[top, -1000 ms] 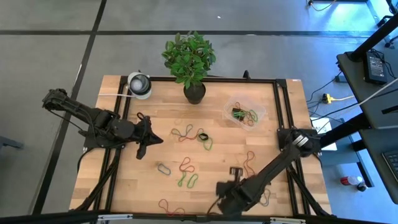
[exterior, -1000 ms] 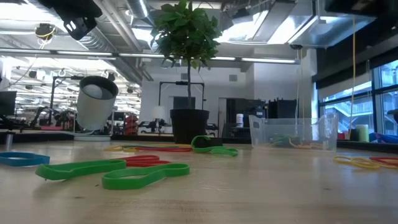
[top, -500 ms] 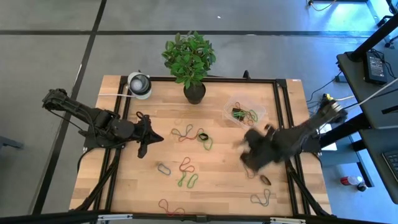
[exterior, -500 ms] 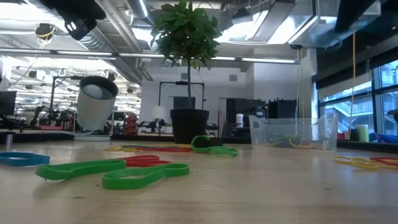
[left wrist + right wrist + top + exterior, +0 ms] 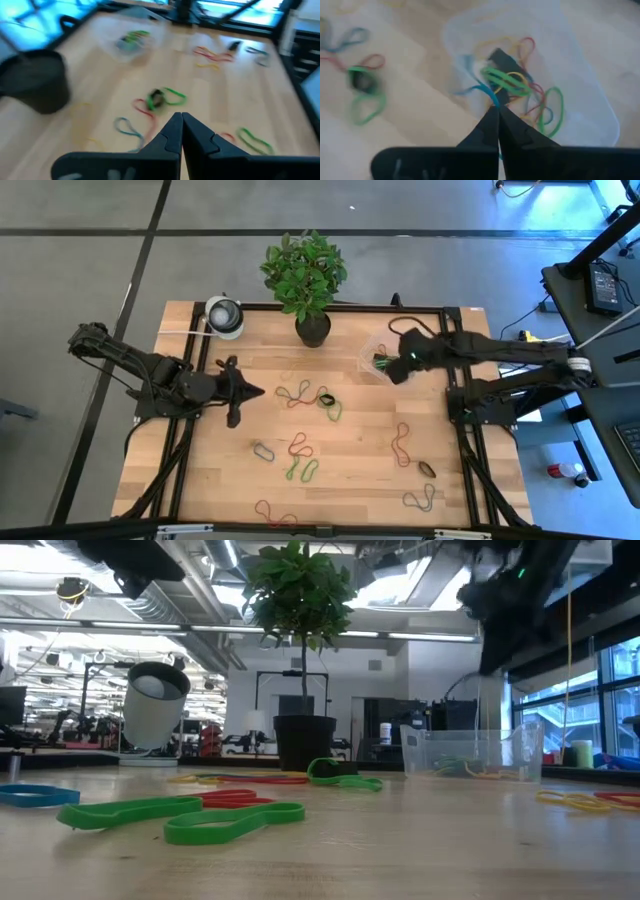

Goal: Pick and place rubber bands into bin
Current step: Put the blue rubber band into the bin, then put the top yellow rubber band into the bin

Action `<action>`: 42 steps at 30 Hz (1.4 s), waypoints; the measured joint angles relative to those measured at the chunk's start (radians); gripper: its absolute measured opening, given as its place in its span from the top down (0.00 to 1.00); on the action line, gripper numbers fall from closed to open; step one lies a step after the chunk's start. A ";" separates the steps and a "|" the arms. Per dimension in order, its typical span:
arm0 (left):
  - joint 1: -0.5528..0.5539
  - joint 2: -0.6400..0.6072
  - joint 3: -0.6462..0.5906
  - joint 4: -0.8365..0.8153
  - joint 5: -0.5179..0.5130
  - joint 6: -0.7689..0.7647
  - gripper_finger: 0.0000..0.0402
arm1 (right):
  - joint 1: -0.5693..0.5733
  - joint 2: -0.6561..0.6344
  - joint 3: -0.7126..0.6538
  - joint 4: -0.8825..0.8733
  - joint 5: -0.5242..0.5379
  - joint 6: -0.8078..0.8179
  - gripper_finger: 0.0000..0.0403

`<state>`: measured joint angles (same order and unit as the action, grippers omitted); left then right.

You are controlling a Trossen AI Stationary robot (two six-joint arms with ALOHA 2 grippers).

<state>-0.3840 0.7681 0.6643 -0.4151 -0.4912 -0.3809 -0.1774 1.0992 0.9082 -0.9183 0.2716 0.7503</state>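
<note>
The bin point(image 5: 393, 358) stands at the table's far right and holds several coloured rubber bands point(image 5: 520, 85). My right gripper point(image 5: 396, 370) hangs above it, shut on a blue rubber band point(image 5: 470, 87). Other rubber bands lie loose on the wood: red point(image 5: 293, 393), green with black point(image 5: 328, 402), green point(image 5: 303, 470), red point(image 5: 402, 442). Over the table's left part, my left gripper point(image 5: 262, 391) is shut on nothing, its tips point(image 5: 181, 117) pointing toward the bands in the middle. My right gripper pinches the blue rubber band by one end point(image 5: 490, 99) between its two fingertips. The fingers slant down from the table's right side. The band curls out beside the tips, slack and lifted clear, over the bands lying in the bin.
A black plant pot point(image 5: 312, 328) with a leafy plant stands at the far middle, a round white-and-grey object point(image 5: 224, 315) at the far left. More bands lie near the front edge: red point(image 5: 272, 512), grey point(image 5: 422, 500), dark point(image 5: 427, 469). A black frame point(image 5: 450, 340) borders the table.
My right gripper has swept from the table's near edge up and toward the far right, rolling as it went, and now hangs over the bin. My left gripper has rolled about its own line while staying in place.
</note>
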 joint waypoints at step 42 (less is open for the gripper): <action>0.000 0.000 0.000 0.000 -0.146 -0.038 0.99 | -0.214 -0.077 -0.068 -0.092 -0.142 -0.043 0.85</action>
<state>-0.3843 0.7681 0.6643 -0.4146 -0.6369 -0.4188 -0.3911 1.0217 0.8406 -1.0104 0.1298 0.7070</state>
